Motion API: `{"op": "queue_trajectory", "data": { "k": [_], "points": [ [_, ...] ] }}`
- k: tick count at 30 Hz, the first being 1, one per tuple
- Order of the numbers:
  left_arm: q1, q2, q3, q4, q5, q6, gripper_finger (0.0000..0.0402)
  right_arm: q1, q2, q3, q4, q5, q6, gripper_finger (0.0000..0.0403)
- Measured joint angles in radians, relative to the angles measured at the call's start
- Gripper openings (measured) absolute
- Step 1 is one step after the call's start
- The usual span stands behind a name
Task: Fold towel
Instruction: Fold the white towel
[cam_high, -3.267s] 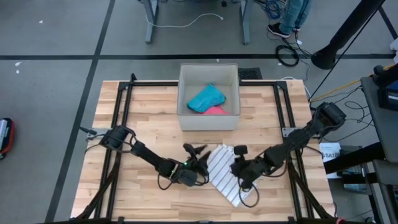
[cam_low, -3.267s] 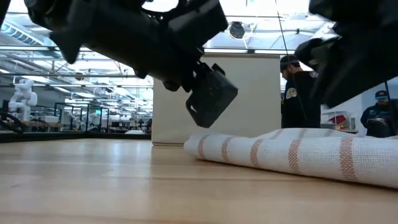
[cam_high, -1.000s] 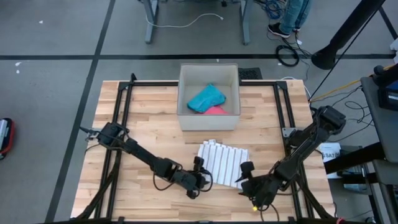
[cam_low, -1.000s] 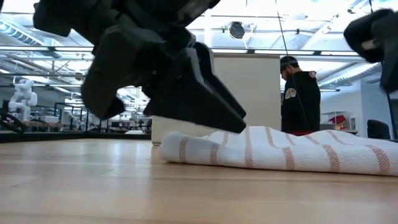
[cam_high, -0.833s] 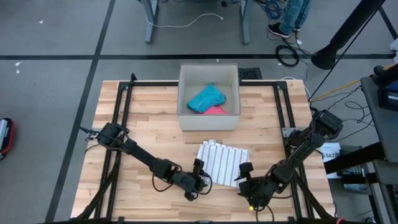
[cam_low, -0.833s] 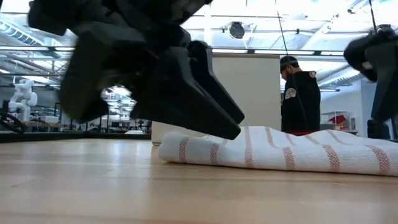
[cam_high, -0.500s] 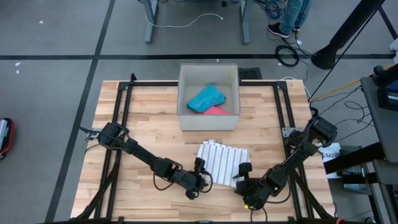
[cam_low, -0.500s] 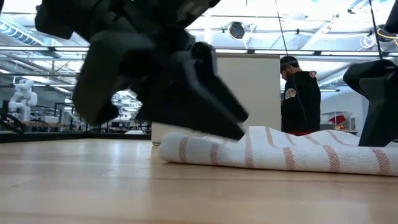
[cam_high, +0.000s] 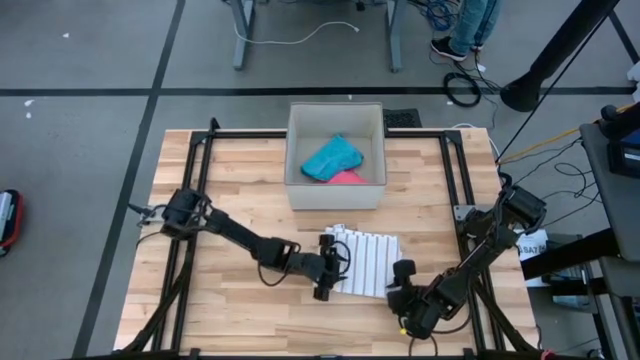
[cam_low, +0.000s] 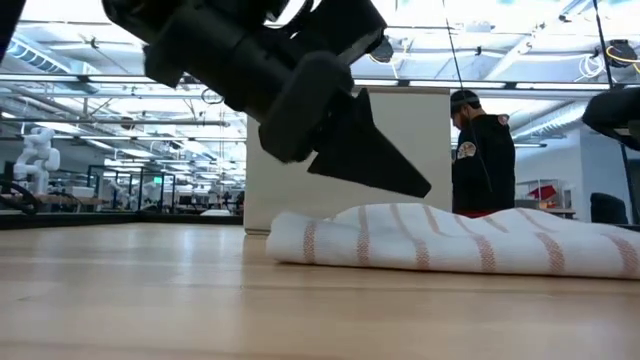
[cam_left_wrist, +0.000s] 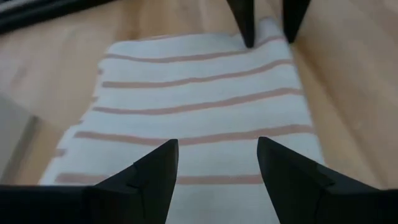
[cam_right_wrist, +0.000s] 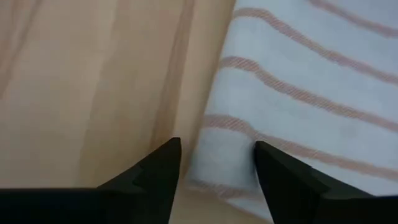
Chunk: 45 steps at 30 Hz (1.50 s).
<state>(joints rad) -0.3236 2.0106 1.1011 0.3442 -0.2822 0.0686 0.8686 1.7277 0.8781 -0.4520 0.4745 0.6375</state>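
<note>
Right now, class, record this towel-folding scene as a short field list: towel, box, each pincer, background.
towel: white cloth with thin red stripes, folded flat on the wooden table
box: white, open, behind towel, holds blue cloth and pink cloth
left pincer: open, at towel's left edge
right pincer: open, at towel's near right corner
background: person in dark top

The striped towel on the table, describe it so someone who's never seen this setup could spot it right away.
Start at the white box at the back middle of the wooden table. Just in front of it, a folded towel lies flat between the left end effector and the right end effector. It is white with thin reddish stripes, unlike the plain blue cloth and pink cloth inside the box.
</note>
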Motion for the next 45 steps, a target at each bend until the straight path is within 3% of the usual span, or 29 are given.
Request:
{"op": "queue_trajectory", "data": {
  "k": [3, 12, 16, 21, 26, 30, 35, 39, 42, 45],
  "points": [
    [0.028, 0.0, 0.0, 0.013, 0.092, -0.024, 0.0227, 0.009, 0.004, 0.001, -0.005, -0.011, 0.028, 0.0185],
    [0.076, 0.057, 0.0, 0.043, 0.192, -0.047, 0.0227, 0.009, 0.008, 0.002, -0.033, 0.017, 0.058, 0.0151],
    [0.086, 0.107, 0.0, 0.083, 0.205, -0.083, 0.0227, 0.009, 0.009, 0.002, -0.037, 0.017, 0.058, 0.0104],
    [0.086, 0.14, 0.004, 0.114, 0.203, -0.098, 0.0227, 0.008, 0.009, 0.001, -0.043, 0.003, 0.022, 0.0015],
    [0.086, 0.14, 0.004, 0.109, 0.204, -0.119, 0.0227, 0.002, 0.001, 0.063, -0.18, 0.09, -0.02, 0.0007],
    [0.086, 0.141, 0.004, 0.106, 0.205, -0.12, 0.0227, -0.019, 0.0, 0.16, -0.276, 0.233, -0.145, 0.0005],
    [0.086, 0.142, 0.003, 0.109, 0.208, -0.12, 0.0227, -0.101, 0.0, 0.208, -0.124, 0.317, -0.435, 0.0004],
    [0.086, 0.143, 0.002, 0.113, 0.207, -0.126, 0.0227, -0.182, 0.011, 0.208, 0.092, 0.29, -0.677, 0.0003],
    [0.086, 0.143, 0.002, 0.114, 0.207, -0.129, 0.0227, -0.251, 0.053, 0.209, 0.204, 0.177, -0.793, 0.0004],
    [0.086, 0.143, -0.001, 0.113, 0.206, -0.123, 0.0227, -0.311, 0.096, 0.209, 0.24, 0.05, -0.801, 0.0018]
  ]
}}
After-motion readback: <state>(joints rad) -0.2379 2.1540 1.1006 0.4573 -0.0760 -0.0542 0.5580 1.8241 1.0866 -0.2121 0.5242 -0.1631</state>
